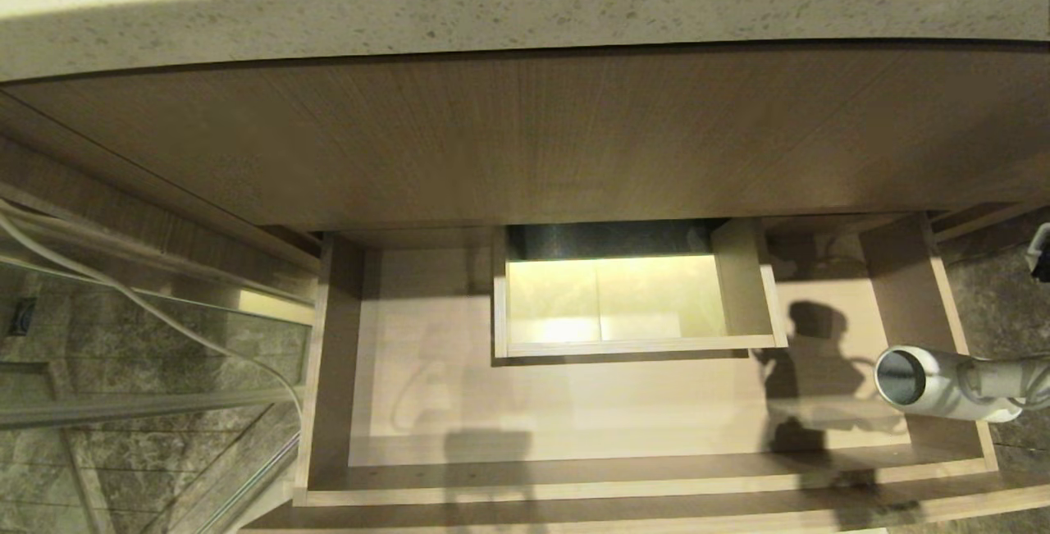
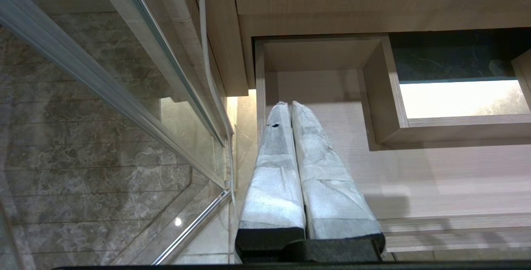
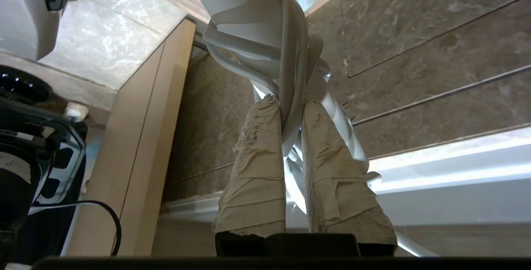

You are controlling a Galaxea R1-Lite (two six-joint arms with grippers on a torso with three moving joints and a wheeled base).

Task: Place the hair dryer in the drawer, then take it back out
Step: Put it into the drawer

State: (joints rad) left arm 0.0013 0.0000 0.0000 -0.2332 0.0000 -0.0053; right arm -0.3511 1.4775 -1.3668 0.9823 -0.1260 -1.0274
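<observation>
We take the drawer (image 1: 574,403) as our landmark and work outward from its near edge. Closest to us, our left gripper (image 2: 289,106) hangs above the drawer's near left corner, its two wrapped fingers (image 2: 319,178) pressed together with nothing between them — parked, by our reckoning, so that it stays out of the working arm's way.

Farther along, at the drawer's right wall, our right gripper (image 3: 286,102) is clamped on the hair dryer (image 1: 943,382), with the wound cord (image 3: 290,54) caught between its taped fingers (image 3: 255,170). We hold the dryer by its cord-wrapped end, barrel level and the dark mouth facing in over the drawer floor; the body straddles the right wall rather than lying inside. Whether it is going in or coming out, we cannot tell.

Beyond that, the boxed cutout (image 1: 632,296) sits in the middle of the drawer's back, and the bare floor on either side leaves room to set the dryer down. Farthest off, the wood-grain panel (image 1: 525,132) rises behind the drawer under the speckled counter edge (image 1: 525,21).
</observation>
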